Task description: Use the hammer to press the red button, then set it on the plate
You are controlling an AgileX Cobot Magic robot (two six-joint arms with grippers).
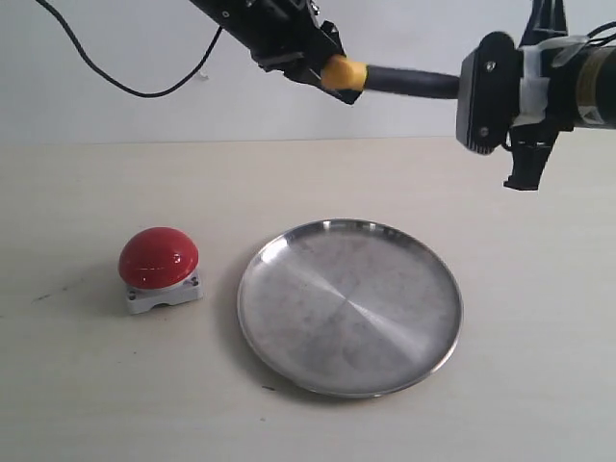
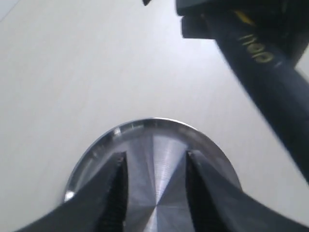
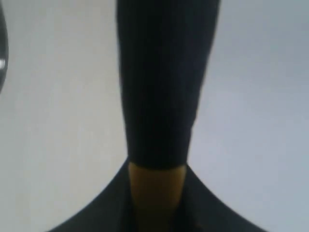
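My right pincer (image 3: 157,193) clamped the hammer (image 1: 404,82). My left pincer (image 2: 155,179) hung half open and empty over the plate (image 2: 145,123), with the handle beside it. Closing there could have missed the hammer or knocked it loose.

Red, silver, yellow and black on a pale beige table (image 1: 539,385).
Button (image 1: 159,258): glossy red dome, light grey base. Plate (image 1: 349,306): shiny silver, faint radial streaks. Hammer (image 1: 414,83): black handle, yellow lettering, yellow end.

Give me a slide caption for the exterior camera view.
Right gripper holds the hammer aloft, left gripper by its other end, above the red button and the steel plate on the table.
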